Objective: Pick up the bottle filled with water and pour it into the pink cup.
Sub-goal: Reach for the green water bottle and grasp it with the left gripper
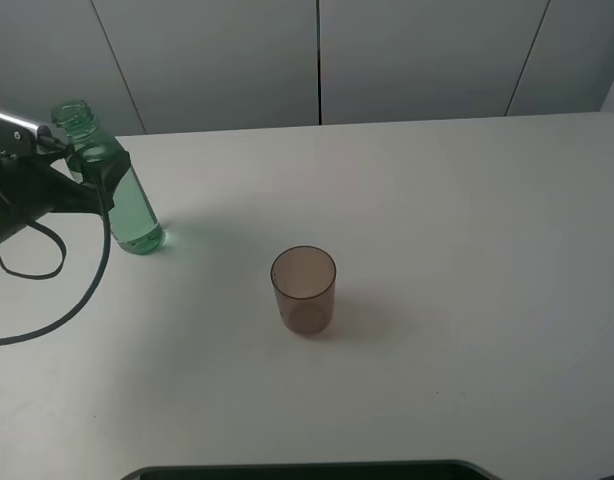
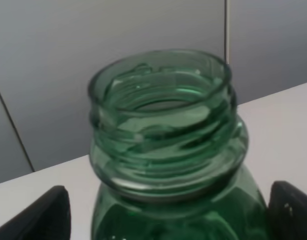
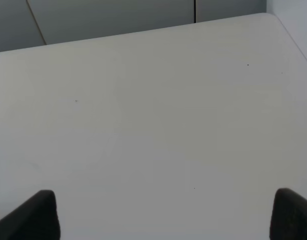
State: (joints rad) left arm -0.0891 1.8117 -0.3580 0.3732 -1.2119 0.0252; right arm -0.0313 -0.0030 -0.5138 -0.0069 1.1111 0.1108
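The green-tinted bottle [image 1: 117,185] stands capless at the far left of the white table [image 1: 437,250], with water in its lower part. My left gripper [image 1: 99,172] is open, with a dark finger on each side of the bottle's upper body. In the left wrist view the bottle's threaded neck [image 2: 163,120] fills the frame between my left gripper's [image 2: 166,217] fingers [image 2: 48,215], which stand wide apart. The pink cup [image 1: 304,290] stands upright and empty near the table's middle, to the right of the bottle. My right gripper [image 3: 163,220] is open over bare table and is out of the high view.
A black cable [image 1: 57,300] from the left arm loops over the table's left part. A dark edge [image 1: 307,470] runs along the table's front. Grey wall panels [image 1: 317,60] stand behind the table's far edge.
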